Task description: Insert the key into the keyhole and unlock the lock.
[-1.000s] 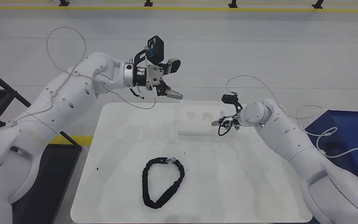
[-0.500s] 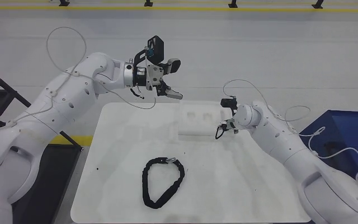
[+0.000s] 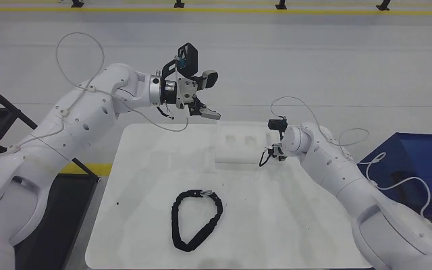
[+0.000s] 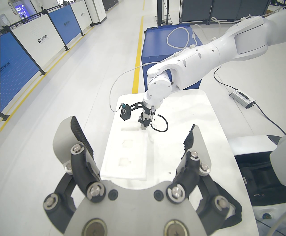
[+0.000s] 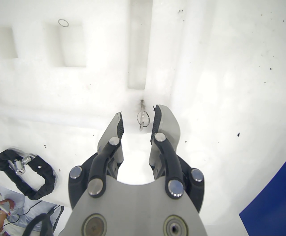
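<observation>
Right gripper (image 5: 138, 113) shifted slightly | key (image 5: 142, 120) lies between its parted jaws

Looks like a factory-style test hall or robotics lab. Wide, glossy pale floor (image 3: 304, 54) marked with a yellow lane line (image 4: 137, 55) up the middle of the left wrist view. Blue and white barrier panels (image 4: 33, 40) on black feet fencing off the upper left. Blue metal cabinet (image 4: 154, 49) at upper centre, dark racks (image 4: 196, 9) along the top edge, power brick (image 4: 242, 98) with loose cables on the floor at right. Plain white work table (image 3: 135, 202) alone in open space.
</observation>
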`<state>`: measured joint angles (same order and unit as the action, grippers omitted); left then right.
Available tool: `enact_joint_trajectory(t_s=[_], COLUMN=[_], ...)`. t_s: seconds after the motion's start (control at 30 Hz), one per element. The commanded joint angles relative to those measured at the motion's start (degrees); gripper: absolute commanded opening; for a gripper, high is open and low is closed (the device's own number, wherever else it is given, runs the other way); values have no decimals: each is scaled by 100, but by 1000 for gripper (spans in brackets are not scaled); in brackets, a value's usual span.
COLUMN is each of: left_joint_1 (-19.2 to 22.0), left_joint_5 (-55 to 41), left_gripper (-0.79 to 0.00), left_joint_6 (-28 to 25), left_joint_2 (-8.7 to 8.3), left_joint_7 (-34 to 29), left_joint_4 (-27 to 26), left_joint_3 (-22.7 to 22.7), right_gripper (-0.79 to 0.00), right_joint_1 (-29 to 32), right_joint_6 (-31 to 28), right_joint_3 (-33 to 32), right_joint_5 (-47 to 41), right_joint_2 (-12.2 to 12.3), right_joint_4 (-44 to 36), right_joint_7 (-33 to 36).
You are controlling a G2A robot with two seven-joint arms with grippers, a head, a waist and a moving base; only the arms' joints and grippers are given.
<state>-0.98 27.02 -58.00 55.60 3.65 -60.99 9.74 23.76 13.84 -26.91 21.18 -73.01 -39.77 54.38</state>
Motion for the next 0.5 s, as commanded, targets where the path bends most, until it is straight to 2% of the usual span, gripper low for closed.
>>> enact_joint_trajectory(t_s=[0.0, 0.13, 0.23, 0.47], left_joint_1=[0, 0, 0, 0], left_joint_5=[-1, -1, -1, -1], left_gripper=[0, 0, 0, 0], left_joint_6=[0, 0, 0, 0], left_joint_2=[0, 0, 0, 0], left_joint_7=[-1, -1, -1, -1], left_joint_4=[0, 0, 0, 0], left_joint_3=[0, 0, 0, 0], right_gripper=[-597, -665, -770, -785], right_joint_1=[-15, -52, -82, -155], right_joint_6=[-16, -46, -58, -186], right_joint_3=[-6, -10, -12, -48], right_joint_5=[4, 17, 25, 22], right_joint_2=[-43, -147, -225, -370], right_joint_4=[91, 311, 466, 780], right_joint_7=[-28, -79, -85, -40])
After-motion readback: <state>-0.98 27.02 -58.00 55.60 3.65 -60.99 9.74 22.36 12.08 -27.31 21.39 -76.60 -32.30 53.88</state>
